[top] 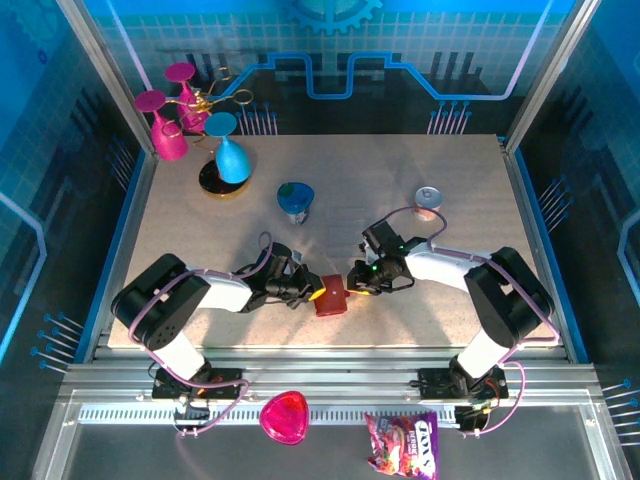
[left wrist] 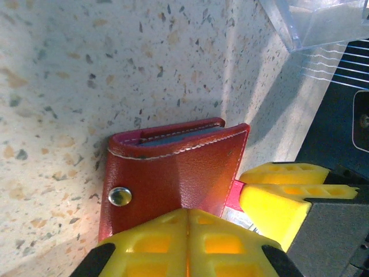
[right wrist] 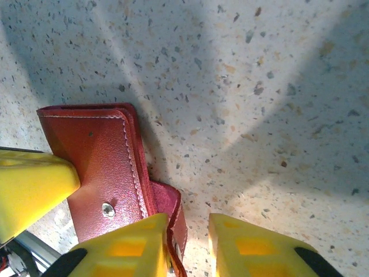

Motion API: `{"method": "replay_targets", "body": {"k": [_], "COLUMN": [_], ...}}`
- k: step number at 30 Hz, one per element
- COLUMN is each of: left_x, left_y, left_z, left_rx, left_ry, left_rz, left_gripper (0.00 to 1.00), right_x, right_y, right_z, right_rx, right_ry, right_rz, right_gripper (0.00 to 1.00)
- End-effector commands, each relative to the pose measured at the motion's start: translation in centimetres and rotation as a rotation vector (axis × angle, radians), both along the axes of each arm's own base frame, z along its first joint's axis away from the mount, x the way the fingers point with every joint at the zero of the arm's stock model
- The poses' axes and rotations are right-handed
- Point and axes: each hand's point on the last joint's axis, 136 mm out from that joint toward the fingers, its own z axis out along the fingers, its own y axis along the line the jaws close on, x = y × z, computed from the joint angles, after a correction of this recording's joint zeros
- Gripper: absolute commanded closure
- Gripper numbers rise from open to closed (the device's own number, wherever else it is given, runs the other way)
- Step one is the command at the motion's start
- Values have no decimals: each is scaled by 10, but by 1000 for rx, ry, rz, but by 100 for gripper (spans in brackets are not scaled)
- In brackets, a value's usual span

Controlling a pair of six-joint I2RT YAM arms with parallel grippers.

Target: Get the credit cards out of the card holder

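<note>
- While the dark red leather bifold card holder (top: 330,299) is lying folded on the speckled table (top: 200,220), the left gripper (top: 313,296) is sitting at its left and the right gripper (top: 352,284) at its right.
- Left jaws are pressing together at the holder's edge; can't tell if they're pinching leather.
- Right jaws are standing apart, straddling the red snap tab (right wrist: 167,210).
- Blue card edge (left wrist: 173,137) is peeking from the holder's mouth, facing away from the left gripper.

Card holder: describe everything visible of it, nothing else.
The card holder is dark red, leather-like, with pale stitching and a metal snap stud. It lies folded on the speckled table, a blue card edge showing in its slit. The closed left hand rests on it; its loose red tab sits between the right hand's open fingers.
</note>
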Motion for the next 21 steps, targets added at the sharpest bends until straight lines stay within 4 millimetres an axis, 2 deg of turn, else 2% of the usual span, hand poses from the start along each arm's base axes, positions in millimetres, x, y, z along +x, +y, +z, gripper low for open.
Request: {"method": "replay_targets", "body": {"k": [1,4,9,15,21], "left_x": [-2,3,12,25,32], "left_y": [8,8,10,27,43], "left_z": [-5,8,38,70,88], "left_rx": [19,13,32,103,137], "left_ry": [23,-7,-86,-183,-229], "left_rz": [13,8,-14,-15,-9], "left_gripper": [91,88,78,72,69], "right_x": [1,1,0,-2,1], "right_y": [8,6,2,0,5], "right_z": [6,12,30,56,86], "right_rx": [15,10,8,20,36], "right_ry": [-18,-35,-66,-108,-163], "right_rz": [22,20,21,15,11], "right_gripper": [81,86,89,90,90]}}
